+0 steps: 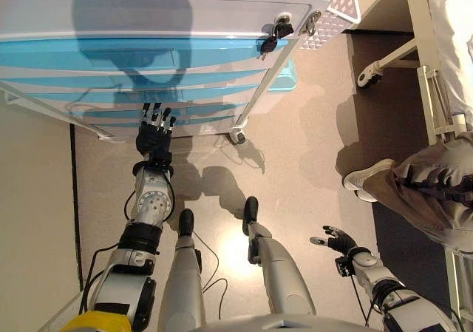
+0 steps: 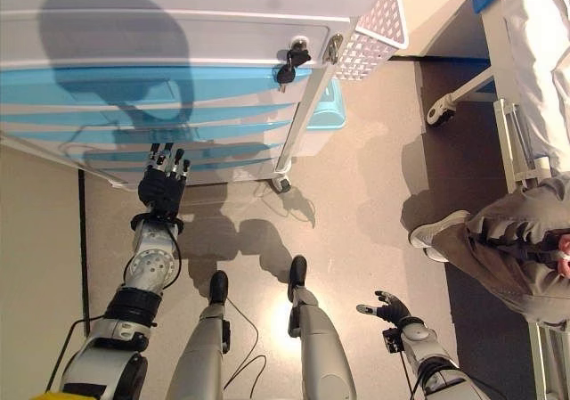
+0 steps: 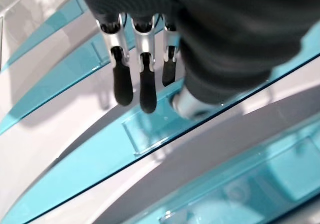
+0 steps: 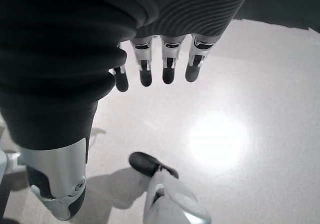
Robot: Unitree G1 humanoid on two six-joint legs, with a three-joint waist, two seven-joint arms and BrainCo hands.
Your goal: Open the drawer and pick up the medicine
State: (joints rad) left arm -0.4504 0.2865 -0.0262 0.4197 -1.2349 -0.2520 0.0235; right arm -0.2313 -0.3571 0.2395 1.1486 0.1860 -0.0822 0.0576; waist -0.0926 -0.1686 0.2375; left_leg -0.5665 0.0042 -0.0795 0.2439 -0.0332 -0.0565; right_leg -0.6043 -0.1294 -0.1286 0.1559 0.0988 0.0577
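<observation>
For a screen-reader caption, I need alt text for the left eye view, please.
The robot's left hand reaches with partly curled fingers to the blue drawers of a white cart; all look closed. Its right hand hangs open above the floor, and a seated person's leg shows at right.

Glossy beige floor [image 1: 295, 140], bed frame [image 1: 432, 88]

Left arm stretched forward from lower left, forearm silver-grey, wrist under dark ribbed cover. Left hand [image 1: 154, 136] raised ahead, palm up, fingers [image 3: 142, 84] partly curled and pointing forward, slightly spread, holding nothing. Right arm low at lower right, bent, kept near the body. Right hand [image 1: 339, 239] palm facing inward, fingers [image 4: 168, 68] relaxed and loosely extended, thumb out to the side, empty.
</observation>
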